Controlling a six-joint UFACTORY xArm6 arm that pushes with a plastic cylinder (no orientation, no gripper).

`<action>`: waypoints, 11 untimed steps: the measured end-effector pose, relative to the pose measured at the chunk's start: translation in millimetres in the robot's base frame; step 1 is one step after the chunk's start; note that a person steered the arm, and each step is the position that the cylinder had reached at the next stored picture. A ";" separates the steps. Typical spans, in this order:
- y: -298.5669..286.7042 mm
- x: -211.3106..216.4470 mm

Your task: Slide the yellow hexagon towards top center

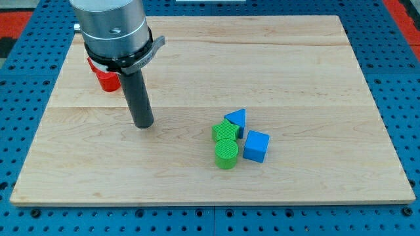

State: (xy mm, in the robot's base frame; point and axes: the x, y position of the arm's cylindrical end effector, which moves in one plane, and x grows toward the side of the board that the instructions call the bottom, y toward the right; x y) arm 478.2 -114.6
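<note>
Green cylinder point(226, 153) sat nearest; our tip point(144, 124) had no fingers, no yellow hexagon visible, so we risked shoving wrong blocks.

A tight cluster is blocking the board's near right: blue triangle point(237, 120), green block point(224, 132), green cylinder point(226, 153), blue cube point(256, 145); red block point(105, 75) is sitting far left.
</note>
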 end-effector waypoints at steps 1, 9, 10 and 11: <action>12.5 0.0; -89.3 -100.7; -60.3 -113.1; -25.8 -127.4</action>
